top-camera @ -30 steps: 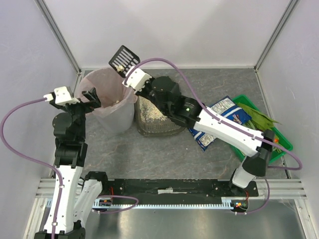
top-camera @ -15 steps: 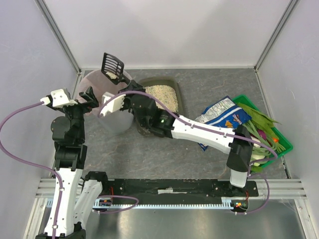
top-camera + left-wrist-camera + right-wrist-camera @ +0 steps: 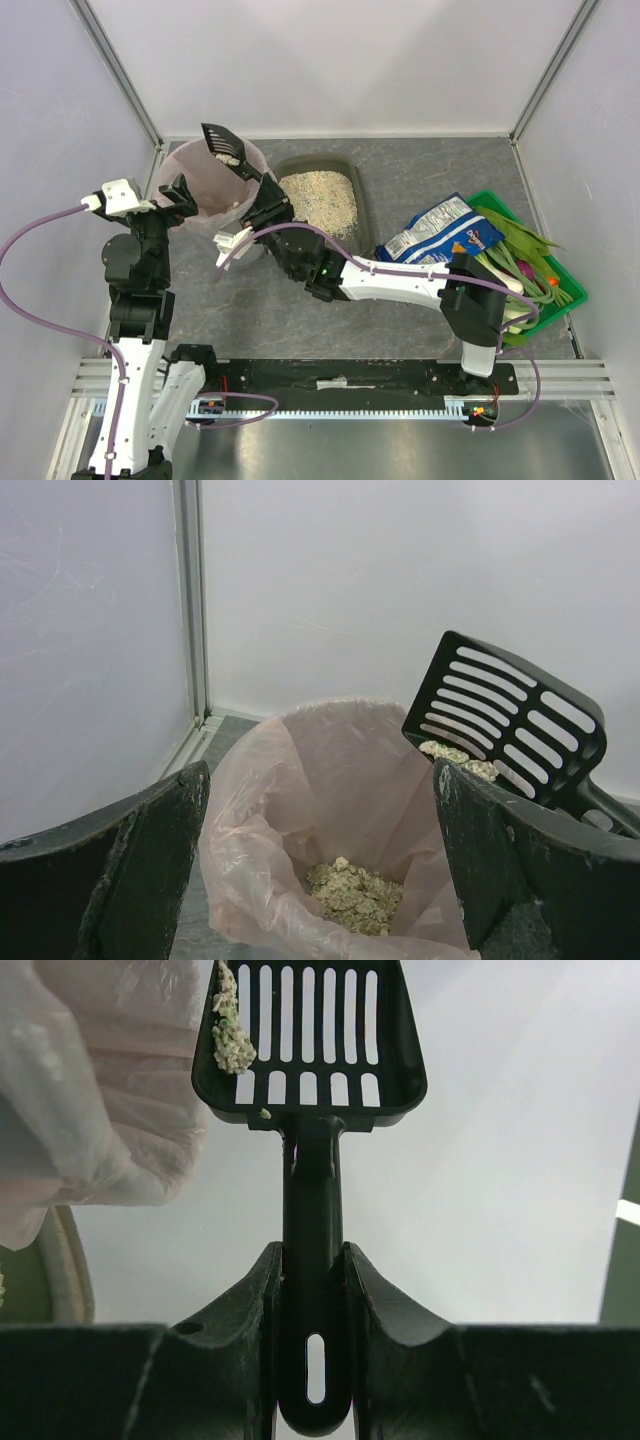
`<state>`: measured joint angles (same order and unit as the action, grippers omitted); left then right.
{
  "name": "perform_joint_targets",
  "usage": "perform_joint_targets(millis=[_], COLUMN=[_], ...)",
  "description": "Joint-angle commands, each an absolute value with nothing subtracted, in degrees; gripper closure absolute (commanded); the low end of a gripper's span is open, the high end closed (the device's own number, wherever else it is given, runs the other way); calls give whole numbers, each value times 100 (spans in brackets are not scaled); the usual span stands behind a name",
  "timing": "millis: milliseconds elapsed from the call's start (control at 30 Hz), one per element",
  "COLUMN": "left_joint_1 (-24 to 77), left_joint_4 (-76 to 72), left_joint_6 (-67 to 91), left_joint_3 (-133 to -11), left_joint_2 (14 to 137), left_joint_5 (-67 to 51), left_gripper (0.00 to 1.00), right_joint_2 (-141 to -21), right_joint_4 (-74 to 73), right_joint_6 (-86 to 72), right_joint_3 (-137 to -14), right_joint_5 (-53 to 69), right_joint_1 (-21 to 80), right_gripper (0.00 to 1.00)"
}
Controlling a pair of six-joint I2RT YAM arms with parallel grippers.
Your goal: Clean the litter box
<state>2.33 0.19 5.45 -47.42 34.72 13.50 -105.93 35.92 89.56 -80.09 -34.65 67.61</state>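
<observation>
Clumps inside the pink-lined bin appear in the left wrist view, not the right; left gripper wide, right gripper clamps the scoop; litter box long axis runs near-to-far.

The left arm and the right arm are both built of smooth white shell links joined by bulky black motor housings, and a small green light glows on one black joint of the right arm. A thick purple cable trails from the white camera block at the left wrist, and a matching purple cable runs along the right arm. The left claw and the right claw are matte black, and their fingers are broad, blunt-edged and rough-grained, speckled with pale scuffs.
</observation>
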Motion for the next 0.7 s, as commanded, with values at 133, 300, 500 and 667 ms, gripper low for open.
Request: perform_joint_targets(millis=[133,300,500,667], left_joint_1=[220,220,220,220], left_joint_4=[-281,-281,-290,-281], left_joint_6=[352,334,325,325], left_joint_3=[-4729,-4728,-4729,-4720], left_joint_2=[3428,3419,3419,3410], left_joint_5=[1538,1547,1547,1529], left_gripper=[2,2,2,2], right_joint_2=[-10626,-10582,-10468,-10529], right_joint_4=[5633,5582,5194,5291], right_joint_6=[11116,11285,11391,11207], right_joint_3=[-7541,-7506,-7453,-7541], right_joint_5=[-2620,-2339,-2258,-2417], right_joint_1=[6750,6759,6759,6750], right_gripper=[100,100,100,100])
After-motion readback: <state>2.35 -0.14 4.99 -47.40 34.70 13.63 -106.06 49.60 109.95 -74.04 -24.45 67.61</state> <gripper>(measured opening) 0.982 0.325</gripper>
